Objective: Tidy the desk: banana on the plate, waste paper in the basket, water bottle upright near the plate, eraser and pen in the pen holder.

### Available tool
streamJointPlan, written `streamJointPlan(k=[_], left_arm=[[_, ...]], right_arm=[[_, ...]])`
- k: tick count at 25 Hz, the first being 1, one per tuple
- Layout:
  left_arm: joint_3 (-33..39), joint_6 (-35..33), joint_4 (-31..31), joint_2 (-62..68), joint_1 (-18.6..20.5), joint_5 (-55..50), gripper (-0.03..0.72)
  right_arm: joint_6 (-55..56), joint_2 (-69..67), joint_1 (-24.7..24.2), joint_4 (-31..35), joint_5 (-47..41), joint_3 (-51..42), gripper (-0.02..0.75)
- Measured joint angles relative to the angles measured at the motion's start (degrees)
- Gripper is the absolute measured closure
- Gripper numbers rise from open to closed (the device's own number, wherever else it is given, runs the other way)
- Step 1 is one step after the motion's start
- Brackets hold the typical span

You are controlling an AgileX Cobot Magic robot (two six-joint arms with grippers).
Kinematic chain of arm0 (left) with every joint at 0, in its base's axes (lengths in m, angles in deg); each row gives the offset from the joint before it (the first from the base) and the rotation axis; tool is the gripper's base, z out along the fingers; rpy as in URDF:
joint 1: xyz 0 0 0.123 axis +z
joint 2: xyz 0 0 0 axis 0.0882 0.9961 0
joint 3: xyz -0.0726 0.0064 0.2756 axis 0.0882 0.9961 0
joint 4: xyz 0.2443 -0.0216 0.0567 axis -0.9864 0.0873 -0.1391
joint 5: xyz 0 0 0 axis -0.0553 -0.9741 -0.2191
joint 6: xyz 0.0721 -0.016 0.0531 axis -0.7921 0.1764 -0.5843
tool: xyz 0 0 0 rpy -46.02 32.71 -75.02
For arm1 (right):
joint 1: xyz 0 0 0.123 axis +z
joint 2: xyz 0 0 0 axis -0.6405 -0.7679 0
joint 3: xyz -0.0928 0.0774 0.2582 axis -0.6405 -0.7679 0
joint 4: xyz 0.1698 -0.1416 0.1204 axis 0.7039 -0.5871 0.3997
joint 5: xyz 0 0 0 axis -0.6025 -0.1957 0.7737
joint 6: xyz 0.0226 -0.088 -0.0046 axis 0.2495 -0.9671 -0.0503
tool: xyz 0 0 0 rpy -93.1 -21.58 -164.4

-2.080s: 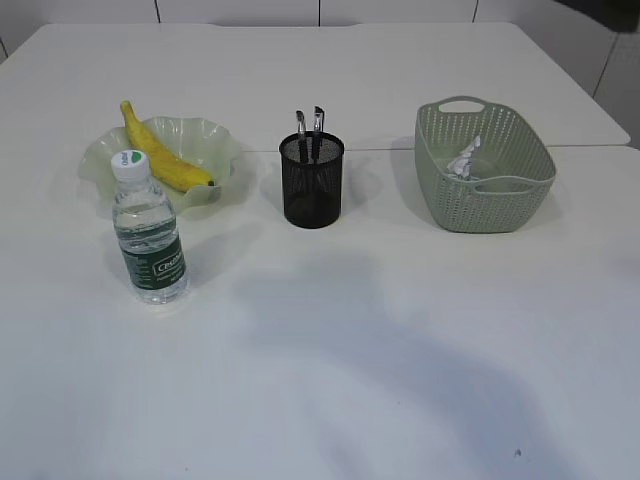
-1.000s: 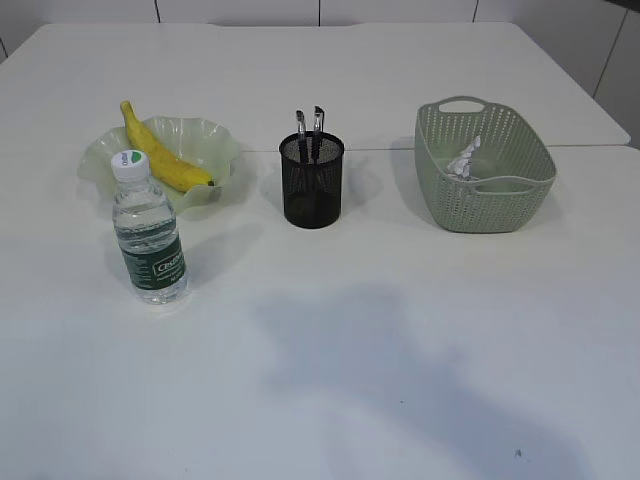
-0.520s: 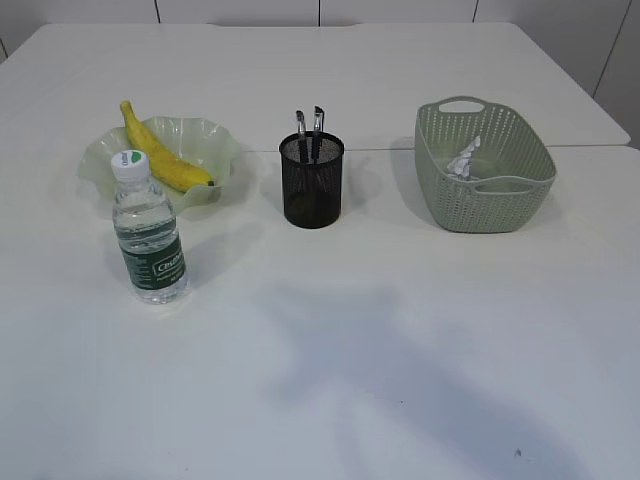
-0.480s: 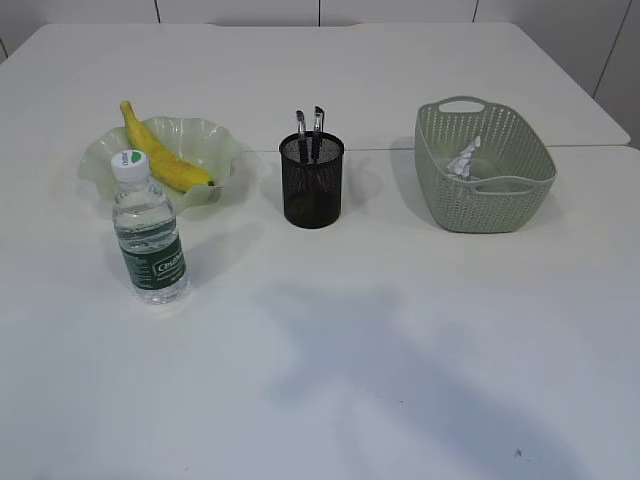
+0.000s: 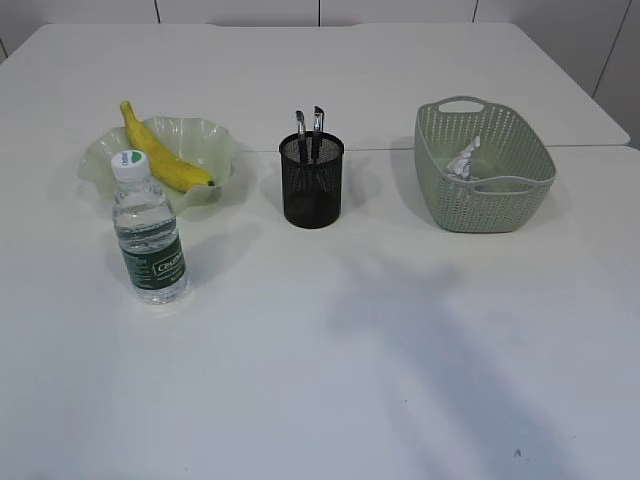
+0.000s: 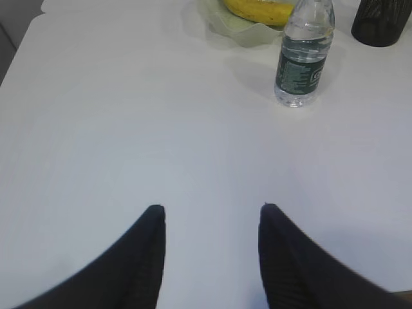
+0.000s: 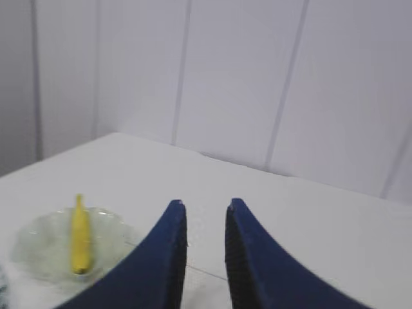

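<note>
A yellow banana (image 5: 164, 153) lies on the pale green wavy plate (image 5: 222, 140). A water bottle (image 5: 148, 232) with a white cap stands upright just in front of the plate. A black mesh pen holder (image 5: 312, 182) holds two pens (image 5: 308, 132). Crumpled white waste paper (image 5: 464, 158) lies in the green basket (image 5: 510, 205). No eraser shows. Neither gripper is in the exterior view. My left gripper (image 6: 212, 209) is open and empty above bare table, with the bottle (image 6: 304, 55) ahead. My right gripper (image 7: 205, 205) is open and empty, raised, with the banana (image 7: 80, 237) far left.
The white table (image 5: 330, 380) has a seam across it behind the pen holder. A soft shadow lies on the table at the front right. White panelled wall (image 7: 244, 77) stands behind the table in the right wrist view.
The objects have not moved. The shadow on the table has shifted from front centre toward the right.
</note>
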Motion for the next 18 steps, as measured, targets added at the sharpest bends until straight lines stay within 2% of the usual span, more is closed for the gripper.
streamJointPlan(k=[5, 8, 18], left_arm=[[0.0, 0.0, 0.0, 0.0, 0.0, 0.0, 0.357], [0.0, 0.0, 0.0, 0.0, 0.0, 0.0, 0.357], [0.0, 0.0, 0.0, 0.0, 0.0, 0.0, 0.357]], right_arm=[[-22.86, 0.0, 0.0, 21.46, -16.26, 0.0, 0.581], [-32.88, 0.0, 0.63, 34.13, -22.17, 0.0, 0.581], [-65.29, 0.43, 2.39, 66.9, -40.23, 0.0, 0.581]])
